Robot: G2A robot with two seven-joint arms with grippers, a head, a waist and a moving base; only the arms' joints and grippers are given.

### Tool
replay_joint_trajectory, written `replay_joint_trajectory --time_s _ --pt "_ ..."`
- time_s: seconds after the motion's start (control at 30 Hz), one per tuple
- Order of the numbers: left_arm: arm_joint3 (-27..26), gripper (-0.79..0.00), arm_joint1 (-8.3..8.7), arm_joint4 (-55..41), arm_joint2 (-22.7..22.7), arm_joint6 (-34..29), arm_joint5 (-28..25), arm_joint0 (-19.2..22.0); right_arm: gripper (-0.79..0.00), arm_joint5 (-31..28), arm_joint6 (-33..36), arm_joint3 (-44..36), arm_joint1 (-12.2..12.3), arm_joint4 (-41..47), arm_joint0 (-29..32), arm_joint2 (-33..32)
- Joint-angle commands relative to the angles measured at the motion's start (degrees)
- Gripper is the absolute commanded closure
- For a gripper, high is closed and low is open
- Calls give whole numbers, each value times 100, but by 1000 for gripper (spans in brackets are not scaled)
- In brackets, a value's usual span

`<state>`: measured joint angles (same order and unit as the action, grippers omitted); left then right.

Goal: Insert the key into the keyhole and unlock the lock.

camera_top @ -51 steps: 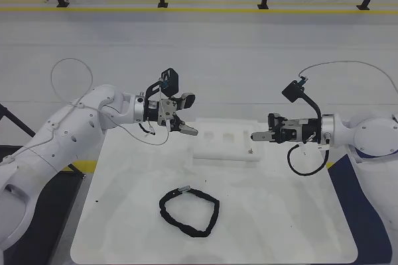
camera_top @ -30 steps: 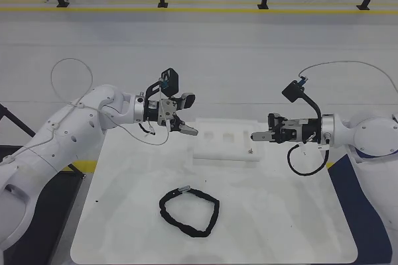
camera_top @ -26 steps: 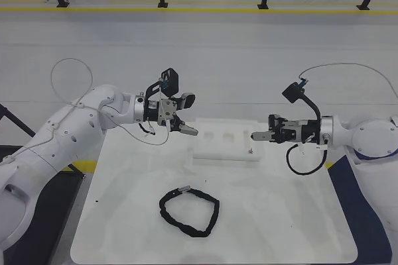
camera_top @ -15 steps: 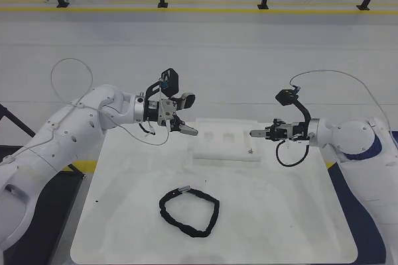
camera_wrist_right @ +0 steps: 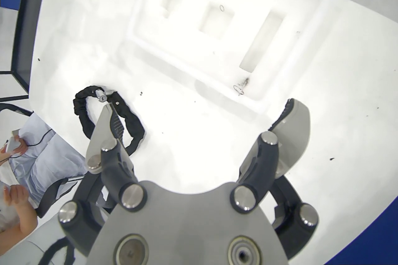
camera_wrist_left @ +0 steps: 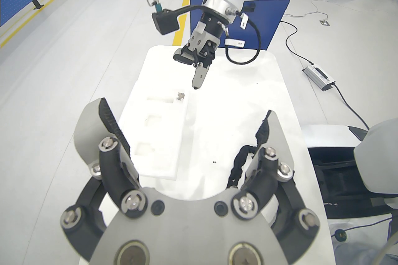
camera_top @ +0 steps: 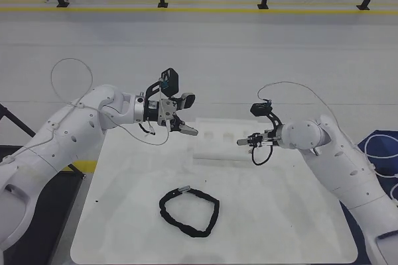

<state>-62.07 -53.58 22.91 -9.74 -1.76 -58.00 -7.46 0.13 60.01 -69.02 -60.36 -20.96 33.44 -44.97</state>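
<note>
The right end effector (camera_wrist_right: 199, 109), fingers spread wide and empty, hovers above the key (camera_wrist_right: 242, 86), which lies at a corner of the white foam tray (camera_wrist_right: 242, 5), beside its long recess. The left end effector (camera_wrist_left: 185, 111) hangs open too. The chain lock (camera_top: 189, 211) lies well apart on the desk (camera_top: 285, 218). A clean pick likely means pinching the key's head and leaving the blade free for the keyhole (camera_wrist_right: 100, 94).

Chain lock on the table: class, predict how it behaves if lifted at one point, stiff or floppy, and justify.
Probably floppy: the chain lock lies flat in an uneven loop, so it would likely droop from one grip point. It looks fabric-covered, so should grip well. The metal cylinder end may hang lowest.
</note>
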Motion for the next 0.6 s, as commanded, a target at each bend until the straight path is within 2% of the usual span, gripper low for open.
replay_joint_trajectory --time_s 0.0,0.23,0.33,0.43,0.57 --pt "0 -785 0 -2 0 -4 0 0 -785 49 -43 226 -95 2 -90 177" --pt "0 -785 0 -2 0 -4 0 0 -776 103 -248 979 -436 -71 -395 688" --pt "0 -785 0 -2 0 -4 0 0 -736 87 -320 1315 -578 -11 -520 824" --pt "0 -785 0 -2 0 -4 0 0 -631 51 -339 1641 -718 26 -630 960" --pt "0 -785 0 -2 0 -4 0 0 -582 17 -328 2086 -898 93 -756 1107"
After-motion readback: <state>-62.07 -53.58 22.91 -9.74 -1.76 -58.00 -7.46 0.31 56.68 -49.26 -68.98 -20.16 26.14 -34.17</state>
